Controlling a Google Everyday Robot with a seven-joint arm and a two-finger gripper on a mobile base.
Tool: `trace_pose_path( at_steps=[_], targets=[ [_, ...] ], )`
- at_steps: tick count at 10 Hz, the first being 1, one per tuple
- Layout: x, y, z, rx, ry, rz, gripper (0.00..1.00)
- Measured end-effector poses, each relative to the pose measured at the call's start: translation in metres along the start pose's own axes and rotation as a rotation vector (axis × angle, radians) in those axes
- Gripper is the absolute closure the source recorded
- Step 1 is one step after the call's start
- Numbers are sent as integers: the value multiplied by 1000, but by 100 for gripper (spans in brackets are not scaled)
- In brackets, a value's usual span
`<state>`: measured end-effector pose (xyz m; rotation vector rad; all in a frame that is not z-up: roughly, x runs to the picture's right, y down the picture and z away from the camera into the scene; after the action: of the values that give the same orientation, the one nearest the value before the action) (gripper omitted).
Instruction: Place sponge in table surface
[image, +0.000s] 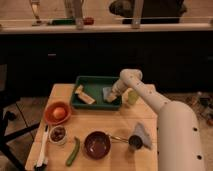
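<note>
Though claw (113, 96) sits at sponge (106, 93) inside green tray (96, 86) on table surface (120, 125), open or closed: cannot tell.

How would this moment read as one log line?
end effector: over tray, at sponge | sponge: in tray | table surface: no sponge yet
</note>
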<state>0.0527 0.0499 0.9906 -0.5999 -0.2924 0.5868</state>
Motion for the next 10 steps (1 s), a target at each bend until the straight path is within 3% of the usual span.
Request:
trace_pose_path(
  at_steps=[3, 5, 10],
  targets=[
    [2, 1, -1, 3, 6, 3, 86],
    [5, 3, -4, 12, 17, 0, 99],
    [6, 6, -20, 71, -5, -15, 100]
  ],
)
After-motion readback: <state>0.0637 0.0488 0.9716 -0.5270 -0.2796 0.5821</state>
